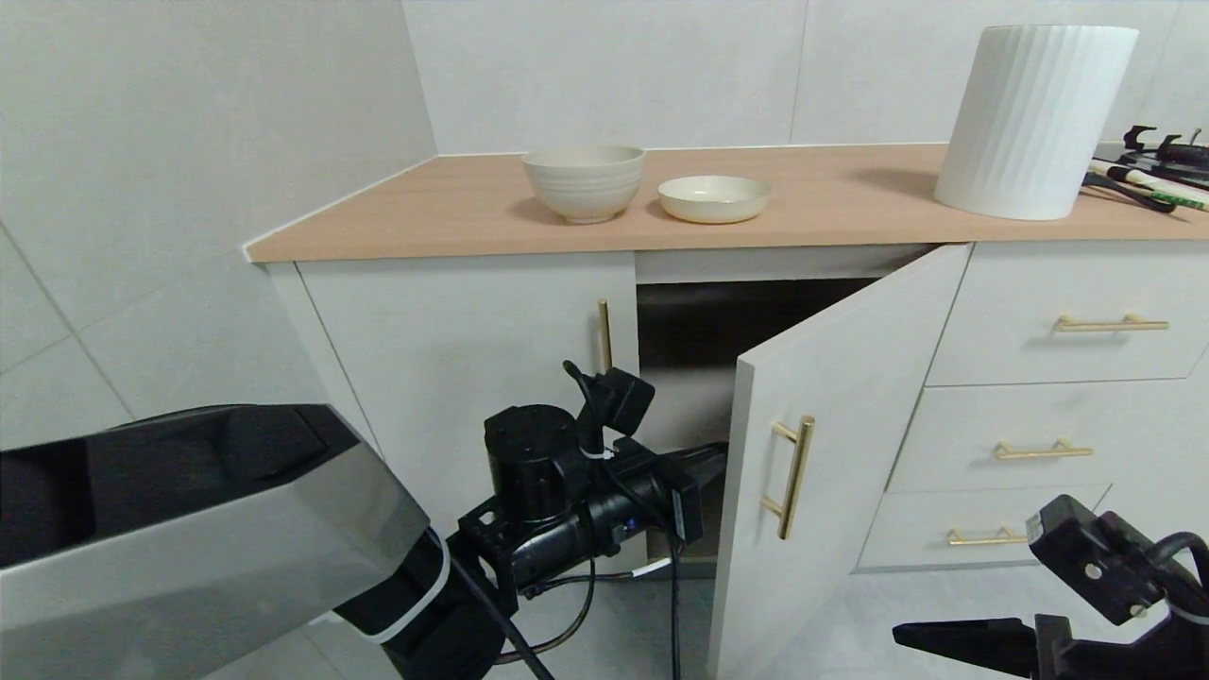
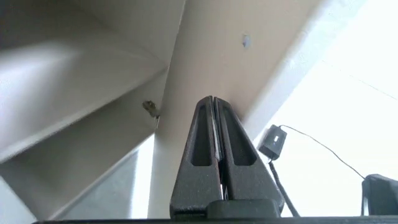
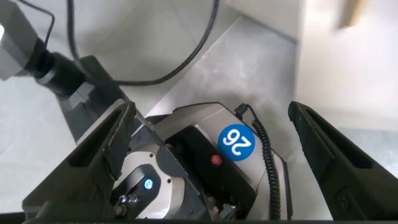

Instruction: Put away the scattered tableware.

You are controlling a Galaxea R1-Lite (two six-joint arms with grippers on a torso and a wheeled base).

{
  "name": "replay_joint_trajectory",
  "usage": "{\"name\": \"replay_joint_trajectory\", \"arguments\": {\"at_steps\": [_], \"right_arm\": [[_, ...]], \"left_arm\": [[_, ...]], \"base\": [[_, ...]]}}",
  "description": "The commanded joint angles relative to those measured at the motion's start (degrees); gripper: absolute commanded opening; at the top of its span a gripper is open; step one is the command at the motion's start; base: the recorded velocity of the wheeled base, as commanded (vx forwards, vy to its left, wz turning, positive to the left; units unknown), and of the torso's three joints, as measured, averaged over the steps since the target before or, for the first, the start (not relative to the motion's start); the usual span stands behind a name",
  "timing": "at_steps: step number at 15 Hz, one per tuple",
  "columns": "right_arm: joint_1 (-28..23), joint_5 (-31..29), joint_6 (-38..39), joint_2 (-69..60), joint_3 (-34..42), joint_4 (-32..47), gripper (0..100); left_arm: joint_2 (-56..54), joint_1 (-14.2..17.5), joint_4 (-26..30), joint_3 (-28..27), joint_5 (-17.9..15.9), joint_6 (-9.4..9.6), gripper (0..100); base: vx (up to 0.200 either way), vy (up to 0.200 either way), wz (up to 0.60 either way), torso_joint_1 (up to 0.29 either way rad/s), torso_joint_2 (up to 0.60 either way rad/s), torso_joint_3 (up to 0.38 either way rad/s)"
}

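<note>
- Ribbed cream bowl [image 1: 584, 182] sits just left of shallow cream dish [image 1: 714, 198] on the wooden surface [image 1: 850, 194].
- Left gripper [image 2: 213, 99] pinched together; right gripper [image 3: 211, 109] spread wide.

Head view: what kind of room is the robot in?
Most likely a kitchen. A wooden countertop holds a bowl and a shallow dish, white cabinets and drawers with gold handles sit below it, and what looks like a stove grate shows at the far right.

Printed in white on a round blue sticker [image 3: 237, 140], just beside a coiled black cable [image 3: 268, 157]: a two-digit number. Otherwise nothing legible.
</note>
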Motion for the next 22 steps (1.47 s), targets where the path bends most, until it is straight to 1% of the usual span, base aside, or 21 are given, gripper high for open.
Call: {"name": "replay_joint_trajectory", "arguments": {"at_steps": [1, 4, 5, 7, 9, 10, 13, 14, 15, 16, 17, 18, 19, 20, 22], "right_arm": [[0.0, 0.0, 0.0, 0.2, 0.0, 0.0, 100], [0.2, 0.0, 0.1, 0.2, 0.0, 0.0, 100], [1.0, 0.0, 0.1, 0.2, 0.0, 0.0, 100], [1.7, 0.0, 0.1, 0.1, 0.0, 0.0, 100], [1.9, 0.0, 0.1, 0.0, 0.1, 0.0, 100], [2.5, 0.0, 0.1, -0.3, 0.4, -0.1, 100], [4.8, 0.1, 0.1, -1.4, 0.6, 0.0, 100], [6.2, 0.1, 0.1, -2.1, 1.2, -0.1, 100], [8.7, 1.7, -0.1, -4.6, 2.7, -0.2, 100], [10.0, 5.0, -1.2, -7.1, 4.0, -0.2, 100], [10.0, 8.0, -3.3, -8.4, 5.1, -0.2, 100], [10.0, 9.8, -5.9, -8.4, 6.0, -0.2, 100], [10.0, 9.8, -6.7, -8.3, 6.1, -0.2, 100], [9.9, 9.8, -6.6, -8.4, 6.1, -0.2, 100], [9.8, 9.7, -6.6, -8.3, 6.0, -0.3, 100]], "left_arm": [[1.6, 0.0, 0.0, -1.4, 0.1, -0.02, 0], [2.3, 0.0, 0.0, -1.7, 0.2, -0.02, 0], [2.2, -0.1, -0.1, -1.7, 0.3, -0.02, 0], [2.1, -0.9, 0.0, -2.0, 0.4, 0.07, 0], [3.2, -3.4, 0.1, -4.4, 0.6, 0.16, 0], [3.1, -4.9, 0.1, -4.3, 0.6, 0.33, 0], [1.8, -8.3, 0.8, -4.4, 0.5, 0.33, 0], [1.2, -10.7, 1.8, -4.7, 0.5, 0.33, 0], [0.2, -14.7, 3.5, -5.9, 0.5, 0.33, 0], [-0.4, -17.6, 5.3, -7.4, 0.5, 0.33, 0], [-0.9, -19.7, 6.9, -8.1, 0.6, 0.33, 0], [-1.2, -21.6, 8.0, -8.2, 0.5, 0.33, 0], [-1.4, -22.3, 8.0, -7.7, 0.7, 0.33, 0], [-2.1, -22.2, 8.0, -6.6, 1.0, 0.33, 0], [-3.7, -20.1, 8.0, -5.3, 1.1, 0.33, 0]], "base": [[0.0, 0.0, 0.0, 0.0, 0.0, 0.0], [0.0, 0.0, 0.0, 0.0, 0.0, 0.0], [0.0, 0.0, 0.0, 0.0, 0.0, 0.0], [0.0, 0.0, 0.0, 0.0, 0.0, 0.0], [0.0, 0.0, 0.0, 0.0, 0.0, 0.0], [0.0, 0.0, 0.0, 0.0, 0.0, 0.0], [0.0, 0.0, 0.0, 0.0, 0.0, 0.0], [0.0, 0.0, 0.0, 0.0, 0.0, 0.0], [0.0, 0.0, 0.0, 0.0, 0.0, 0.0], [0.0, 0.0, 0.0, 0.0, 0.0, 0.0], [0.0, 0.0, 0.0, 0.0, 0.0, 0.0], [0.0, 0.0, 0.0, 0.0, 0.0, 0.0], [0.0, 0.0, 0.0, 0.0, 0.0, 0.0], [0.0, 0.0, 0.0, 0.0, 0.0, 0.0], [0.0, 0.0, 0.0, 0.0, 0.0, 0.0]]}}
